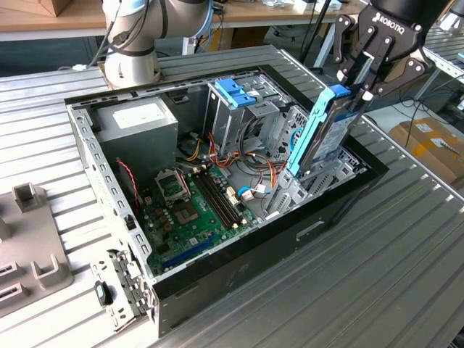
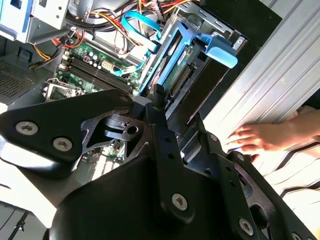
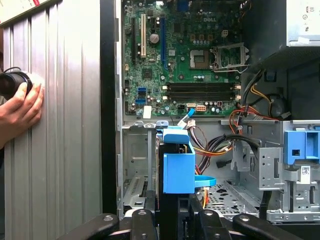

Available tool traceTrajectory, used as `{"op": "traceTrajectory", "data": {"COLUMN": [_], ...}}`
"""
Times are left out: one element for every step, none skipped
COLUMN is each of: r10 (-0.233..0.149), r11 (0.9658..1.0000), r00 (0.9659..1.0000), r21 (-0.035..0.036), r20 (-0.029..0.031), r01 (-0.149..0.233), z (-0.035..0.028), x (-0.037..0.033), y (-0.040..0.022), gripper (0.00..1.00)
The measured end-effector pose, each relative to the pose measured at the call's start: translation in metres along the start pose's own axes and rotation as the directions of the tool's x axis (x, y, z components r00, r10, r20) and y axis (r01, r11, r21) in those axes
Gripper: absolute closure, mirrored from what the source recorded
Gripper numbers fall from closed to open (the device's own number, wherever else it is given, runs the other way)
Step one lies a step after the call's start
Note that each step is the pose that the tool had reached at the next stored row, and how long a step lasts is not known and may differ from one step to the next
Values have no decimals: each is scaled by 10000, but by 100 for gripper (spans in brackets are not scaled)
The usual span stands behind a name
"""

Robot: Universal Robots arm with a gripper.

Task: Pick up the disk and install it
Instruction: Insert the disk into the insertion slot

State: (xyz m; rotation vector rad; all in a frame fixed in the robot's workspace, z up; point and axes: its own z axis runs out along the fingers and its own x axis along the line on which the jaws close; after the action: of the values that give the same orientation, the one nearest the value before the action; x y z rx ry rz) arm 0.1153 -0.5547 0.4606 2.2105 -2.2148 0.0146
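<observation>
Clamping the disk [image 1: 326,134] over the open computer case [image 1: 319,217].
Pinched at its upper end between narrowly set fingers of the gripper [image 1: 357,90]; standing steeply tilted, lower end down among the metal drive bays [image 1: 325,175] toward the exterior view's right.

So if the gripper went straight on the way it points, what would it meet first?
The gripper is shut on the disk and points down into the case. The disk's lower end would likely press first into the metal drive bay beneath it; depth is unclear.
</observation>
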Motion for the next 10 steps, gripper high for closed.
{"op": "traceTrajectory", "data": {"r10": [18, 41, 73, 73, 73, 73, 74, 73, 73, 73], "r11": [10000, 10000, 10000, 10000, 10000, 10000, 10000, 10000, 10000, 10000], "r00": [10000, 10000, 10000, 10000, 10000, 10000, 10000, 10000, 10000, 10000], "r21": [-1, -1, -1, -1, -1, -2, -2, -1, -1, -1], "r20": [1, 2, 0, 0, 0, -2, -6, -4, -6, -7], "r01": [-18, -41, -73, -73, -73, -73, -74, -73, -73, -73], "z": [3, 7, 8, 8, 9, 10, 12, 18, 22, 27], "x": [0, 0, 0, 0, 0, 0, 0, 0, 0, 0], "y": [-1, -2, -2, -3, -4, -6, -7, -7, -7, -7], "gripper": [65, 65, 65, 65, 65, 65, 65, 65, 65, 65]}}
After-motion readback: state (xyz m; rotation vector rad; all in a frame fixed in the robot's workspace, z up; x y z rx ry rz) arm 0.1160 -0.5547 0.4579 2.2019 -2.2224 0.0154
